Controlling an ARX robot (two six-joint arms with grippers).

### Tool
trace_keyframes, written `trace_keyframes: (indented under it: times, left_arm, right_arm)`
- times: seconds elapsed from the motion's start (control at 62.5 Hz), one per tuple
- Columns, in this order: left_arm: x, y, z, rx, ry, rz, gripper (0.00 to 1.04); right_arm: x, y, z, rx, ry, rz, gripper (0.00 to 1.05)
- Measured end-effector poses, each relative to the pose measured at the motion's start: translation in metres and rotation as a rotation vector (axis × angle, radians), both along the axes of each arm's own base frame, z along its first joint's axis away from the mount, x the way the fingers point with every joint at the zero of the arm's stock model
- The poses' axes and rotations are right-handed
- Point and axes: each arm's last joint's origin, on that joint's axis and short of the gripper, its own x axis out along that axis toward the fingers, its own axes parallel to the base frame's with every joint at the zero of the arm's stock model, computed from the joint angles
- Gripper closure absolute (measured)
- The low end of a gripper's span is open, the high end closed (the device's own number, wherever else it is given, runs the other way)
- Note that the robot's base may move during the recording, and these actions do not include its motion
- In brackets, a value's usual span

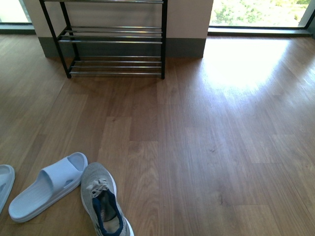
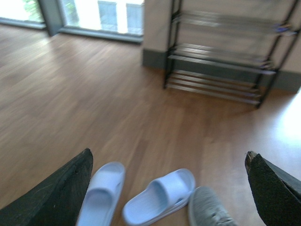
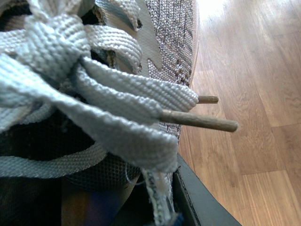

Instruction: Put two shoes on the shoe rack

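One grey sneaker (image 1: 101, 201) with a white sole and navy lining lies on the wooden floor at the near left, toe pointing toward the rack. It also shows in the left wrist view as the grey sneaker (image 2: 209, 212) below my left gripper (image 2: 168, 154), which hangs open above it and holds nothing. The second sneaker (image 3: 171, 42) fills the right wrist view, its light grey laces (image 3: 94, 94) very close. My right gripper (image 3: 155, 202) is shut on it, one dark finger (image 3: 197, 202) against its side. The shoe rack (image 1: 115, 42) stands at the far left against the wall. Neither arm shows in the front view.
A pale blue slide sandal (image 1: 49, 186) lies touching the floor sneaker's left side, and another slide (image 1: 4, 184) sits at the left edge. Both slides (image 2: 101, 195) (image 2: 160, 197) appear under the left gripper. Bright windows (image 1: 256, 12) line the far wall.
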Motion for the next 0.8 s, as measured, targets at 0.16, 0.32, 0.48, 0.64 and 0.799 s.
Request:
trace_keyframes:
  times: [0.16, 0.32, 0.48, 0.64, 0.799]
  left_arm:
    - [0.029, -0.006, 0.002, 0.012, 0.105, -0.063, 0.09]
    - [0.073, -0.012, -0.010, 0.053, 0.219, -0.165, 0.09]
    - [0.119, -0.021, -0.055, 0.102, 0.448, -0.291, 0.09]
    - [0.141, -0.026, -0.116, 0.172, 0.727, -0.377, 0.09]
    - [0.155, -0.032, -0.158, 0.228, 0.891, -0.448, 0.09]
  right_arm:
    - [0.000, 0.000, 0.000, 0.001, -0.001, 0.003, 1.02]
    - [0.000, 0.000, 0.000, 0.000, 0.000, 0.001, 1.02]
    - [0.000, 0.000, 0.000, 0.000, 0.000, 0.001, 1.02]
    - [0.000, 0.000, 0.000, 0.000, 0.000, 0.001, 1.02]
    - [0.000, 0.000, 0.000, 0.000, 0.000, 0.001, 1.02]
